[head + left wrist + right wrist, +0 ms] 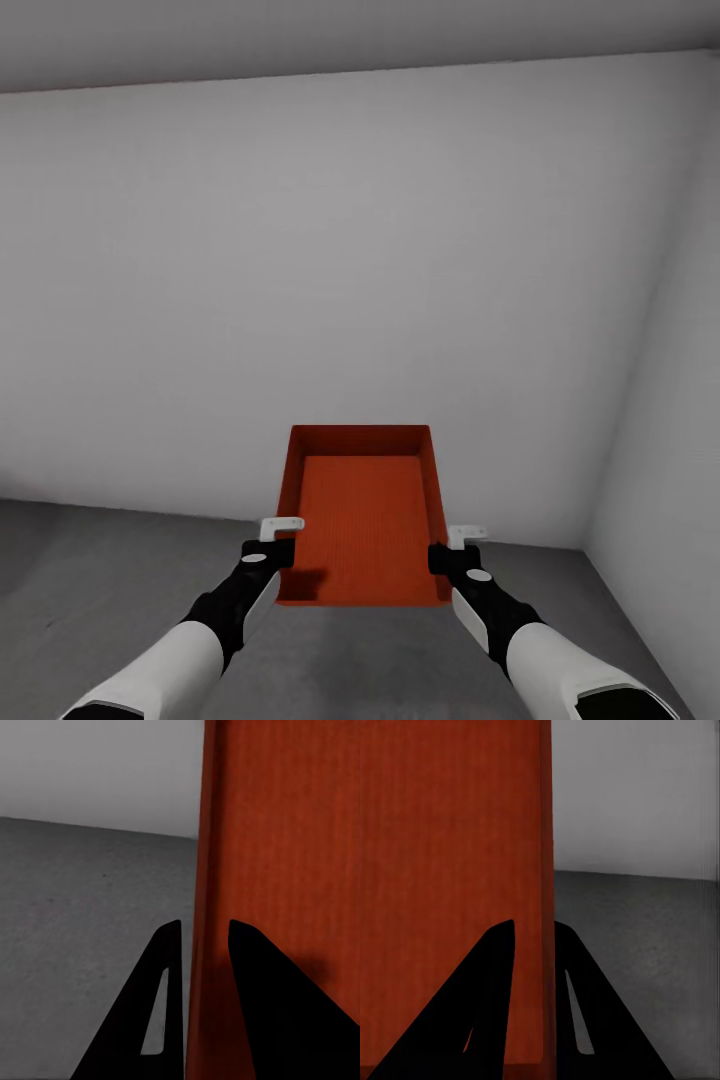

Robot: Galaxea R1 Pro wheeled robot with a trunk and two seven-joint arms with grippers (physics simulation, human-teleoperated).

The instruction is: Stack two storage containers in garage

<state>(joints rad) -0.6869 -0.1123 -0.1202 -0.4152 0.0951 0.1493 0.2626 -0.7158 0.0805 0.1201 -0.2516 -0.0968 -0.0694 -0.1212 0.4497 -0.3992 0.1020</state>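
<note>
Carrying bin (365,515) | left gripper (270,552), right gripper (447,556) pinch side walls | lower level onto floor (110,560), release together

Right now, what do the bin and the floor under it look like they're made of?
The storage container: likely moulded plastic, matte red-orange, with thin flat walls and a faint fine ribbed texture; no gloss. The floor: looks like bare concrete, dark grey, faintly speckled and dull, no seams or planks. Both are simulator renders, so this goes by look alone.
</note>
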